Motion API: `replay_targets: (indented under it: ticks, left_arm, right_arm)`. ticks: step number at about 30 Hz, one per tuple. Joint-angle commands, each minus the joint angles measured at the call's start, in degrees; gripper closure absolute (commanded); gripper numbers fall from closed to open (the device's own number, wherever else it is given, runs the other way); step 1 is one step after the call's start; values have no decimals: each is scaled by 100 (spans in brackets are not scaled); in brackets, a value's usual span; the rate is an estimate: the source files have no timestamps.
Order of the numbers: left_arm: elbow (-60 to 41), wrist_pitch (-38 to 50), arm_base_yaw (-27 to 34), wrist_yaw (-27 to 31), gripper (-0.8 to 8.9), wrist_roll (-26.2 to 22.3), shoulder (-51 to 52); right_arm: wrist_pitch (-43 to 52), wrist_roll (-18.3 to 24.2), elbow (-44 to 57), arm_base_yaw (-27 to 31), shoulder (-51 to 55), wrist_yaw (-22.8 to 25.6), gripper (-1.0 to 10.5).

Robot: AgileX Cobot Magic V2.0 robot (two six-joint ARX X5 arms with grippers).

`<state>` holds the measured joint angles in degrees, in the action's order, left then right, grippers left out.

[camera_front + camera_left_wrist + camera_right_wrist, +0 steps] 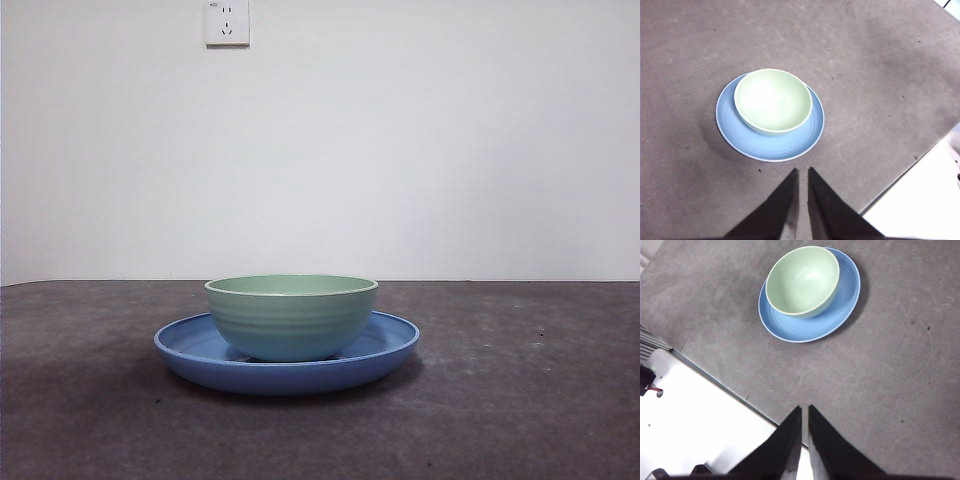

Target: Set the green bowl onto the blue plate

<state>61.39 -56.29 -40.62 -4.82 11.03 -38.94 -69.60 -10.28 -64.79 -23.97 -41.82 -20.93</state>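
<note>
The pale mint-green bowl (pixel 291 315) stands upright and empty on the blue plate (pixel 190 352) in the middle of the dark table. It sits a little off the plate's centre in both wrist views: bowl (pixel 773 100) on plate (pixel 775 145), and bowl (pixel 802 280) on plate (pixel 800 327). My left gripper (pixel 802 172) is shut and empty, held high above the table short of the plate. My right gripper (pixel 805 410) is shut and empty, high above the table's edge, away from the plate. Neither gripper shows in the front view.
The table's edge (pixel 900 175) runs near the left gripper, with a white surface beyond it. A white ledge (pixel 700 415) lies under the right gripper past the table's edge. A wall socket (pixel 227 22) is on the white back wall.
</note>
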Motion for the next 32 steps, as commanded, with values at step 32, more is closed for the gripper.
replay_targets:
  ticks: [32]
  left_arm:
    - [-4531,3829,3329,507,785,-1176,2776]
  right_arm:
    - [57,50,-90,-33,-31,-4,929]
